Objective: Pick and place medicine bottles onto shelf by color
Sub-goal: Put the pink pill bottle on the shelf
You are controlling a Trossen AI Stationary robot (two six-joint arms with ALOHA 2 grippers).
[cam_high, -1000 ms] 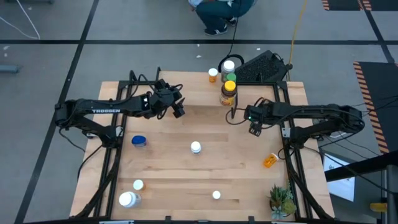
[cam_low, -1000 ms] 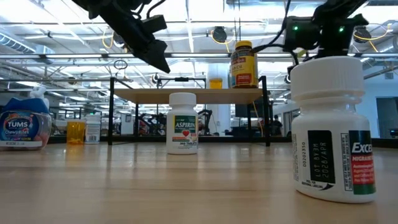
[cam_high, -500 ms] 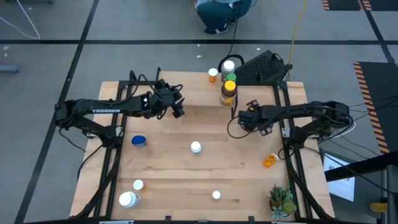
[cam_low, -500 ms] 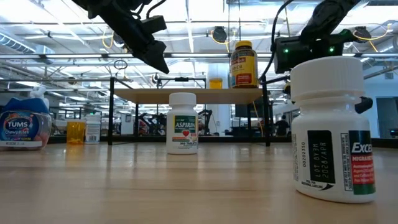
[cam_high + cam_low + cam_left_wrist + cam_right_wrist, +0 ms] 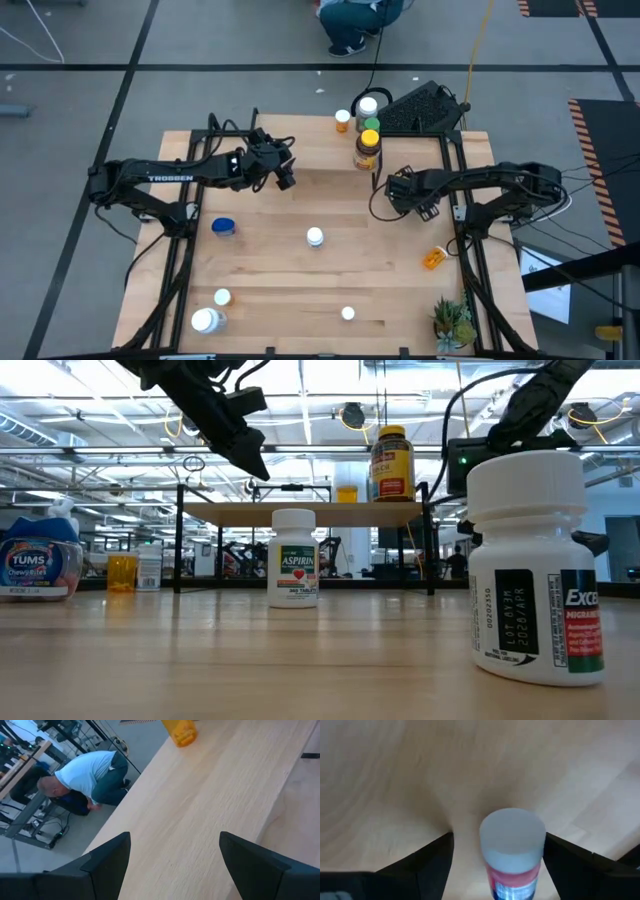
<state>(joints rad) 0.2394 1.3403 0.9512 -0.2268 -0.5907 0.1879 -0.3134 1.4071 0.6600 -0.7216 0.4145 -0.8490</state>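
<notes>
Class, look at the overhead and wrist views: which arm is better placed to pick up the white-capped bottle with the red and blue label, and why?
The right. Its wrist view shows the bottle with the red and blue label between the open right gripper's fingers. The left gripper, also open, faces the shelf, away from it.

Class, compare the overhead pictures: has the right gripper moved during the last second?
Yes. The right gripper has turned and come down closer to the table, unlike the yellow-lidded bottle, which stayed put.
</notes>
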